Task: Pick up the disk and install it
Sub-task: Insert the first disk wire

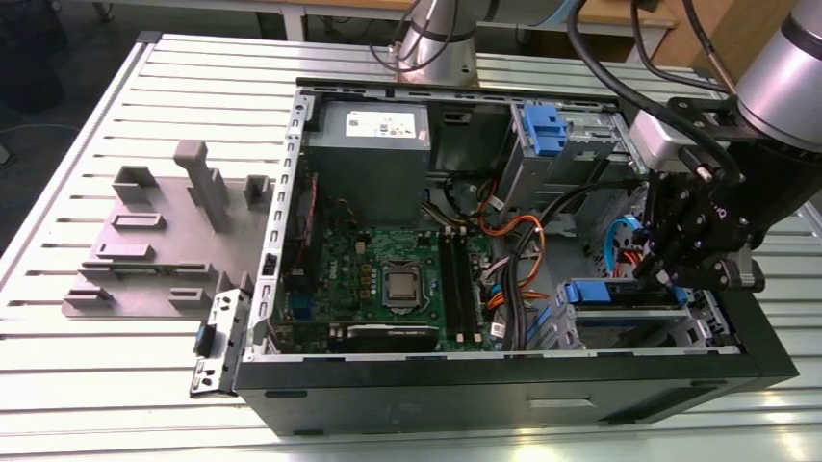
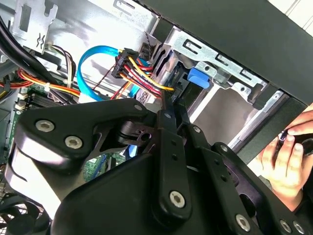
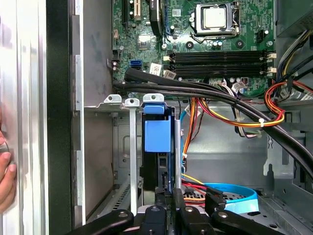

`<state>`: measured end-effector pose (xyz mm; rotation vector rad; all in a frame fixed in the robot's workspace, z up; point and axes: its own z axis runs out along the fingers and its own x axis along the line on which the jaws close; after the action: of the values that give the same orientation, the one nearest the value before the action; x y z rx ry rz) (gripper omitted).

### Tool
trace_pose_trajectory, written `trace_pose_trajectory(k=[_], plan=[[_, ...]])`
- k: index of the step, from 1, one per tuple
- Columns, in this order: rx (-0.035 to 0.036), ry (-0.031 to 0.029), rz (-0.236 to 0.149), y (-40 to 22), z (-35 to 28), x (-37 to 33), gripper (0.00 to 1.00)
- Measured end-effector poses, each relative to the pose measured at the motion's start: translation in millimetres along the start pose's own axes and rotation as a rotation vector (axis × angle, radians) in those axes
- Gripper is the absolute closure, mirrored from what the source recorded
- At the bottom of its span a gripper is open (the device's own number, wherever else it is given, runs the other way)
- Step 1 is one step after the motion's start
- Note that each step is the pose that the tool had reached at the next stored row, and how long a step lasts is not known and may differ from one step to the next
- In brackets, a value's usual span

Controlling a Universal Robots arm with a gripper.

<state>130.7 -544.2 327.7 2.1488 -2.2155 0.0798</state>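
The disk (image 3: 157, 134), edged by its blue carrier, stands on edge in the metal drive bay (image 3: 113, 104) at the case's front corner. In the exterior view its blue carrier (image 1: 603, 292) shows in that bay, and in the second wrist view the blue tab (image 2: 200, 77) pokes out. My gripper (image 3: 168, 195) hangs just behind the disk's near edge with its fingertips (image 2: 168, 105) drawn together. I cannot tell whether they touch the disk. In the exterior view the gripper (image 1: 655, 277) is just to the right of the carrier, inside the case.
The open computer case (image 1: 514, 371) lies on a slatted table (image 1: 129, 385). Black, orange and blue cables (image 3: 230, 105) run close by the bay. A second blue bracket (image 1: 546, 130) sits in the far bay beside the grey power supply (image 1: 372, 135). A person's hand (image 2: 288, 156) rests outside the case wall.
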Motion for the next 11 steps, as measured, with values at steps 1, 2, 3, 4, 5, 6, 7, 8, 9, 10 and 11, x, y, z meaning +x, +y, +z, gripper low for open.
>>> trace_pose_trajectory(k=[1,2,3,4,5,6,7,8,9,10,11], plan=[[0.0000,0.0000,0.000,0.0,0.0,0.0,0.83],[0.0000,0.0001,0.000,0.0,0.0,0.0,0.83],[0.0000,0.0000,0.000,0.0,0.1,0.0,0.83],[-0.0001,-0.0006,0.000,0.0,0.4,-0.1,0.82],[-0.0001,-0.0006,0.000,0.0,0.2,0.0,0.82],[0.0000,-0.0003,0.000,0.0,-0.5,0.0,0.76],[0.0000,-0.0005,0.000,0.0,-1.6,0.1,0.76],[0.0000,-0.0011,0.000,0.0,-3.0,0.2,0.76],[0.0000,-0.0016,0.000,0.0,-4.6,0.3,0.76],[0.0000,-0.0018,0.000,0.0,-6.8,0.5,0.76],[-0.0001,-0.0024,0.000,0.0,-8.8,0.7,0.76]])
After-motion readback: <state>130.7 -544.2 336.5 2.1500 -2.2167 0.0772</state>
